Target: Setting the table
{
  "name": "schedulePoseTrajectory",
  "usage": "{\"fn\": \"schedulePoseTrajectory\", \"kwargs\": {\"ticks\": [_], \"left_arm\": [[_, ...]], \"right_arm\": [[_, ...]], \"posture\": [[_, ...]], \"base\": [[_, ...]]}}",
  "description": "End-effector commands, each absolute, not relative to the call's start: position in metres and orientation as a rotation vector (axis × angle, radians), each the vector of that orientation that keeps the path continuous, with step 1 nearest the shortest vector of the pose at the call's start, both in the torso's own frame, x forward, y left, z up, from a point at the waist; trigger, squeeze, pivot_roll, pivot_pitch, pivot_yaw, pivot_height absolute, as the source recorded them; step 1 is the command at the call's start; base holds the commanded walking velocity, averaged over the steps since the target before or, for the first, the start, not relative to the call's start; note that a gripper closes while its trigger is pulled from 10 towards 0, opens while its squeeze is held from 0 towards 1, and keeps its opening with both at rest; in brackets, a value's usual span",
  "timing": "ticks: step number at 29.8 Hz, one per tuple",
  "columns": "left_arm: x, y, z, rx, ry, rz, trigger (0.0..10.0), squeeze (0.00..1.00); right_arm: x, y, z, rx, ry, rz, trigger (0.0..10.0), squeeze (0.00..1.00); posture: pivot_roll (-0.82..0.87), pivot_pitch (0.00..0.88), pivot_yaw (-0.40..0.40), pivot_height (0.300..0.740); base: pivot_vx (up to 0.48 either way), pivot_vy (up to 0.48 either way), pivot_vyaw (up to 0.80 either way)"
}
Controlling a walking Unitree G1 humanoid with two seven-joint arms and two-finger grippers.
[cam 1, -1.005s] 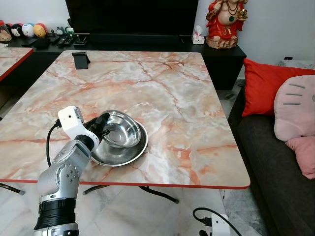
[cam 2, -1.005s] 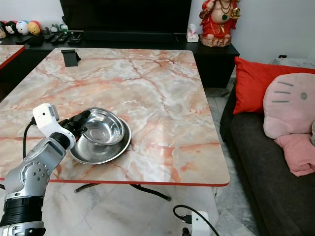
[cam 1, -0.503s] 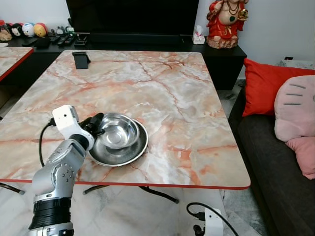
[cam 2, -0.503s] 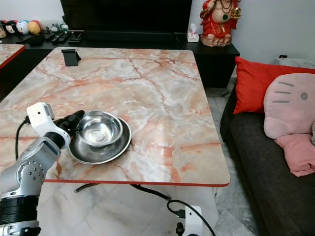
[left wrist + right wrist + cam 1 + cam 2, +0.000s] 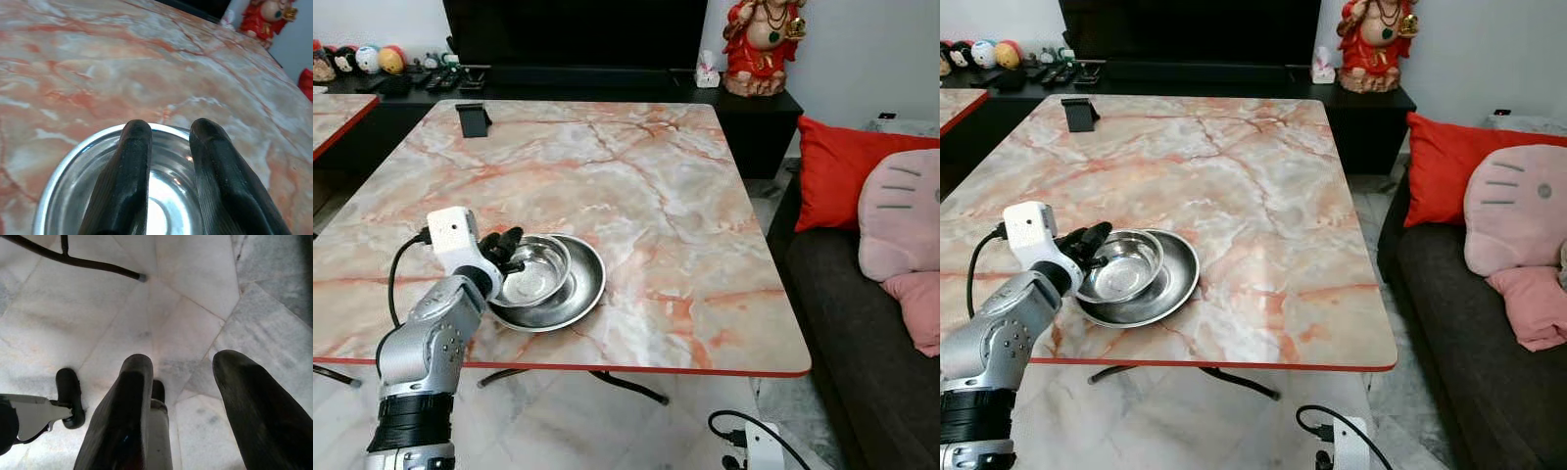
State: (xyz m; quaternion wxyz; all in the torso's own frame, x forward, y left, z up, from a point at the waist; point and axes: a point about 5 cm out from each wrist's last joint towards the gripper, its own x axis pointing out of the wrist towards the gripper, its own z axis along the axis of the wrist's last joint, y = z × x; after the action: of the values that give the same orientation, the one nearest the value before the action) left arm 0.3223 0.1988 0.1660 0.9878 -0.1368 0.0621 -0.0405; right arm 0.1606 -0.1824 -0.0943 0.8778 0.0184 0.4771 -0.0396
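Between left gripper point(image 5: 509, 253) fingers point(image 5: 131, 161): nothing; fingers apart, over bowl point(image 5: 536, 275). Bowl tilted, resting in plate point(image 5: 579, 292) just beyond gripper, on table point(image 5: 636, 186) near front edge. Steel: light, rigid, slick; thin rim only hold, likely to pivot or slip. Right gripper point(image 5: 183, 396) idle over floor, fingers spread, empty.

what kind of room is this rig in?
Likely a home living room: a marble-look table beside a dark sofa with cushions, and a large TV on a low black cabinet.
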Motion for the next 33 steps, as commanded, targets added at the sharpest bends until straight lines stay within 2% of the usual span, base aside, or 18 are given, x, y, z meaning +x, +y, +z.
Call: {"fn": "schedulePoseTrajectory", "kwargs": {"ticks": [1, 7, 16, 25, 33], "left_arm": [[0.322, 0.195, 0.171, -0.267, 0.104, -0.124, 10.0, 0.00], [0.318, 0.176, 0.174, -0.185, 0.118, -0.291, 10.0, 0.00], [0.313, 0.159, 0.156, -0.254, 0.237, -0.392, 10.0, 0.00], [0.316, 0.157, 0.151, -0.277, 0.276, -0.410, 10.0, 0.00], [0.320, 0.153, 0.149, -0.345, 0.305, -0.416, 10.0, 0.00]], "right_arm": [[0.158, -0.185, -0.095, 0.043, 0.996, -0.090, 10.0, 0.00], [0.155, -0.169, -0.098, 0.052, 1.008, -0.075, 10.0, 0.00], [0.170, -0.140, -0.093, 0.064, 0.994, -0.047, 10.0, 0.00], [0.177, -0.146, -0.090, 0.060, 0.983, -0.055, 10.0, 0.00], [0.168, -0.162, -0.093, 0.057, 0.990, -0.072, 10.0, 0.00]], "posture": [[0.08, 0.000, -0.025, 0.740], [0.08, 0.000, -0.023, 0.740], [0.07, 0.000, -0.018, 0.740], [0.07, 0.000, -0.015, 0.740], [0.06, 0.000, -0.010, 0.740]], "base": [[0.000, 0.000, 0.00], [0.000, 0.000, 0.00], [0.000, 0.000, 0.00], [0.000, 0.000, 0.00], [0.000, 0.000, 0.00]]}}
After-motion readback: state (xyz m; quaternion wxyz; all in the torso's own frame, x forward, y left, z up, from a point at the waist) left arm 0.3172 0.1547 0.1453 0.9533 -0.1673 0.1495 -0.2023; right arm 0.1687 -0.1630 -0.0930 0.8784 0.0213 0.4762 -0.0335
